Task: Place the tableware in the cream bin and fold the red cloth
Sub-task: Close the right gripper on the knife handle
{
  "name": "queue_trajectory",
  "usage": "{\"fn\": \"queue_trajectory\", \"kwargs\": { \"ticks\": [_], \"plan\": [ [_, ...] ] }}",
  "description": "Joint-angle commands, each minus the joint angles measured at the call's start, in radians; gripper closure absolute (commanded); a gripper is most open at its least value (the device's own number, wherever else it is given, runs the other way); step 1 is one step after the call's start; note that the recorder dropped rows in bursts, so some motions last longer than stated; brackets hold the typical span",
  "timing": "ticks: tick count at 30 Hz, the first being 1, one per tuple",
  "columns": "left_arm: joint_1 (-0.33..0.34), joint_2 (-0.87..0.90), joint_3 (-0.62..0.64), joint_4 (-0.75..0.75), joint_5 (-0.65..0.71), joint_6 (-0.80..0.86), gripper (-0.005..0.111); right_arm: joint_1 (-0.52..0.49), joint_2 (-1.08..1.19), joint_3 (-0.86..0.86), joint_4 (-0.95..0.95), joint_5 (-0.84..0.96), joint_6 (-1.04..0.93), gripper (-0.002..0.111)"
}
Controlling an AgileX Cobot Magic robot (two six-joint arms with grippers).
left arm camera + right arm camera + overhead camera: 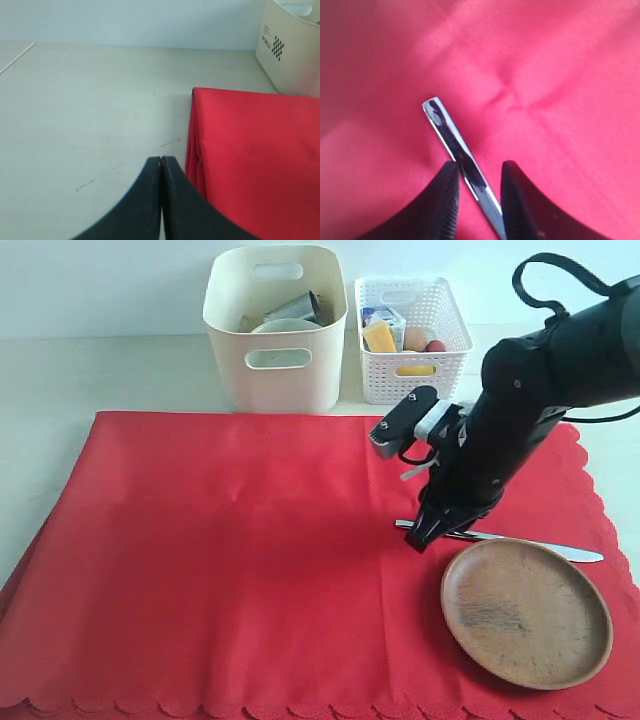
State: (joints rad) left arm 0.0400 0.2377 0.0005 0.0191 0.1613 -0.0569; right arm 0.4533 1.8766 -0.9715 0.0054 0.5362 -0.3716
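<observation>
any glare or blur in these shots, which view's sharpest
Exterior view: even, soft light, sharp throughout, hardly any shadow around the plate. Left wrist view: clear, though the left gripper reads as a flat black shape. Right wrist view: softest, the cloth is hazy and bright glints streak the knife between the open jaws of the right gripper.

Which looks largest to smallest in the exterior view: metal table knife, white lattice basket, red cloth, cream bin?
Red scalloped fabric cloth
Tall cream plastic bin
White lattice plastic basket
Slim metal table knife, partly behind the arm
</observation>
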Motion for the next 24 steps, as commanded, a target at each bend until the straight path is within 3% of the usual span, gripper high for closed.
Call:
{"fn": "queue_trajectory", "kwargs": {
  "ticks": [1,24],
  "plan": [
    [-0.001,0.008,-0.001,-0.005,-0.007,0.000,0.106,0.001,0.036,-0.014,0.001,-0.037,-0.013,0.078],
    [-0.001,0.008,-0.001,-0.005,-0.007,0.000,0.106,0.001,0.015,-0.014,-0.077,-0.031,-0.025,0.079]
  ]
}}
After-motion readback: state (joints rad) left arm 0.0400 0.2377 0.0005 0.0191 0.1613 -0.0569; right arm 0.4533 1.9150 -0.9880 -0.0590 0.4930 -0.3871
